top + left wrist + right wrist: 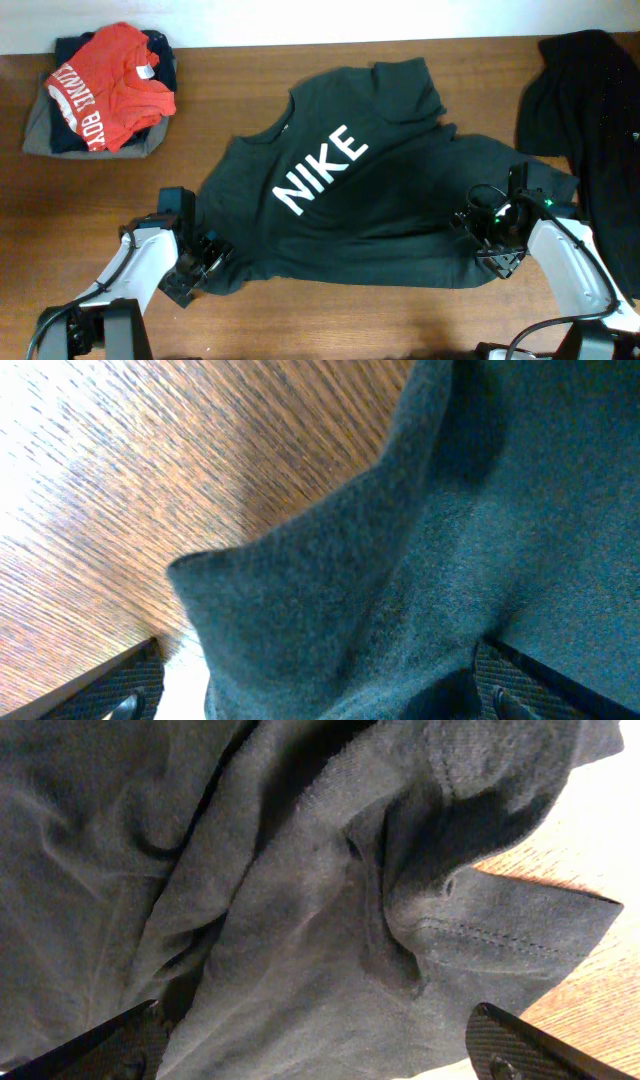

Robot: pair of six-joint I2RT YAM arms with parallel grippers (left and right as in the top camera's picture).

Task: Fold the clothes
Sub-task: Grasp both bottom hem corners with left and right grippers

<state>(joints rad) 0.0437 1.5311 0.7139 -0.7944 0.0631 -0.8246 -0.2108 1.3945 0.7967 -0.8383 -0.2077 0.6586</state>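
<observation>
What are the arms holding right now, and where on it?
Nothing is held: the left gripper and right gripper are open, each straddling an edge of the black Nike T-shirt.

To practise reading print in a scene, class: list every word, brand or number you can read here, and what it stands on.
"NIKE": white letters on the black T-shirt.
White lettering on the red tee: crumpled, too small to read.

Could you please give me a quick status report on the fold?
Left pincer open at tee edge; right pincer open at opposite edge. Tee spread, unfolded, wrinkled. Dark garment close beside right pincer.
</observation>
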